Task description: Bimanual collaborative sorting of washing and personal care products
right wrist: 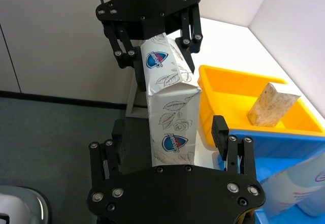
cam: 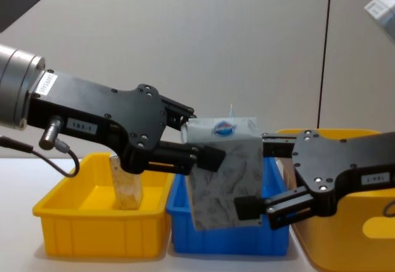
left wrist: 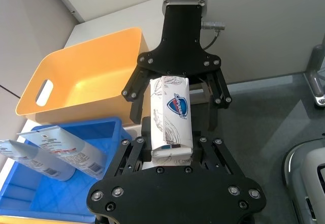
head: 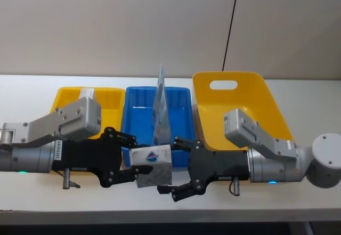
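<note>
The left gripper (head: 131,158) is clamped on one end of the white-grey marbled pack (head: 153,165), its fingers (right wrist: 192,28) pressed against the pack's two sides. The pack is held off the table (head: 32,86), just in front of the near edge of the blue bin (head: 139,119), with its round blue logo facing up. The right gripper (head: 171,167) meets it from the opposite end with its jaws spread wide. Its fingers (right wrist: 219,132) straddle the pack, and a gap shows on either side in the right wrist view. Both arms reach inward at a low height, the left from the left edge and the right from the right edge. The forearms lie roughly level and the two grippers face each other across the pack. Behind them, three bins stand in a row on the table. The blue bin in the middle holds two tall pale-blue and white squeeze tubes, which stand upright with their flat ends up. The shallow yellow bin (head: 109,97) to its left holds the small cream speckled box (cam: 126,189), upright near the far wall. The taller yellow bin (head: 234,112) to the right of the blue one has a handle slot cut through its far wall.
</note>
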Controlling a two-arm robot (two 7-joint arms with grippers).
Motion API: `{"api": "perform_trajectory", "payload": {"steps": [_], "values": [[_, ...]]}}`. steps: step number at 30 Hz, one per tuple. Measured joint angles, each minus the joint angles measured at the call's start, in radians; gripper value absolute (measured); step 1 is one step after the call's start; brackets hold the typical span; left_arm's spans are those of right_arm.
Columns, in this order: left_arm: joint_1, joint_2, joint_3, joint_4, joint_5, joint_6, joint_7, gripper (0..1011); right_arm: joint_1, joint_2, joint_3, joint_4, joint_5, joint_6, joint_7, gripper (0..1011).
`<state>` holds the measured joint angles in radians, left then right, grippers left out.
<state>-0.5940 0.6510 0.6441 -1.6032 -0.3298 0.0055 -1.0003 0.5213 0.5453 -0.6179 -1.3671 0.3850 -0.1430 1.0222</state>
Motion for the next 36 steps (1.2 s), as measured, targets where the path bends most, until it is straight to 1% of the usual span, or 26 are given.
{"api": "perform_trajectory", "payload": {"steps": [4, 5, 8, 10, 12, 13, 14, 15, 18, 19, 22, 26, 29, 32, 36], "values": [[0.000, 0.000, 0.000, 0.000, 0.000, 0.000, 0.000, 367, 0.004, -0.006, -0.008, 0.006, -0.004, 0.004, -0.002, 1000], [0.000, 0.000, 0.000, 0.000, 0.000, 0.000, 0.000, 367, 0.006, -0.007, -0.010, 0.009, -0.005, 0.005, -0.003, 969], [0.000, 0.000, 0.000, 0.000, 0.000, 0.000, 0.000, 367, 0.007, -0.010, -0.013, 0.012, -0.006, 0.007, -0.003, 925], [0.000, 0.000, 0.000, 0.000, 0.000, 0.000, 0.000, 367, 0.009, -0.012, -0.017, 0.015, -0.007, 0.009, -0.004, 853], [0.000, 0.000, 0.000, 0.000, 0.000, 0.000, 0.000, 367, 0.010, -0.013, -0.019, 0.016, -0.008, 0.010, -0.004, 815], [0.000, 0.000, 0.000, 0.000, 0.000, 0.000, 0.000, 367, 0.010, -0.014, -0.019, 0.017, -0.008, 0.010, -0.004, 757], [0.000, 0.000, 0.000, 0.000, 0.000, 0.000, 0.000, 367, 0.011, -0.015, -0.020, 0.018, -0.009, 0.011, -0.005, 748], [0.000, 0.000, 0.000, 0.000, 0.000, 0.000, 0.000, 367, 0.011, -0.015, -0.021, 0.018, -0.009, 0.011, -0.005, 696], [0.000, 0.000, 0.000, 0.000, 0.000, 0.000, 0.000, 367, 0.012, -0.016, -0.023, 0.020, -0.010, 0.012, -0.005, 618], [0.000, 0.000, 0.000, 0.000, 0.000, 0.000, 0.000, 367, 0.012, -0.017, -0.023, 0.020, -0.010, 0.012, -0.005, 557], [0.000, 0.000, 0.000, 0.000, 0.000, 0.000, 0.000, 367, 0.013, -0.017, -0.025, 0.021, -0.011, 0.013, -0.007, 496], [0.000, 0.000, 0.000, 0.000, 0.000, 0.000, 0.000, 367, 0.014, -0.018, -0.027, 0.022, -0.011, 0.013, -0.006, 371], [0.000, 0.000, 0.000, 0.000, 0.000, 0.000, 0.000, 367, 0.014, -0.018, -0.027, 0.022, -0.011, 0.012, -0.008, 348], [0.000, 0.000, 0.000, 0.000, 0.000, 0.000, 0.000, 375, 0.008, -0.016, -0.026, 0.019, -0.011, 0.009, -0.020, 347], [0.000, 0.000, 0.000, 0.000, 0.000, 0.000, 0.000, 464, 0.001, -0.013, -0.023, 0.017, -0.011, 0.005, -0.031, 347]]}}
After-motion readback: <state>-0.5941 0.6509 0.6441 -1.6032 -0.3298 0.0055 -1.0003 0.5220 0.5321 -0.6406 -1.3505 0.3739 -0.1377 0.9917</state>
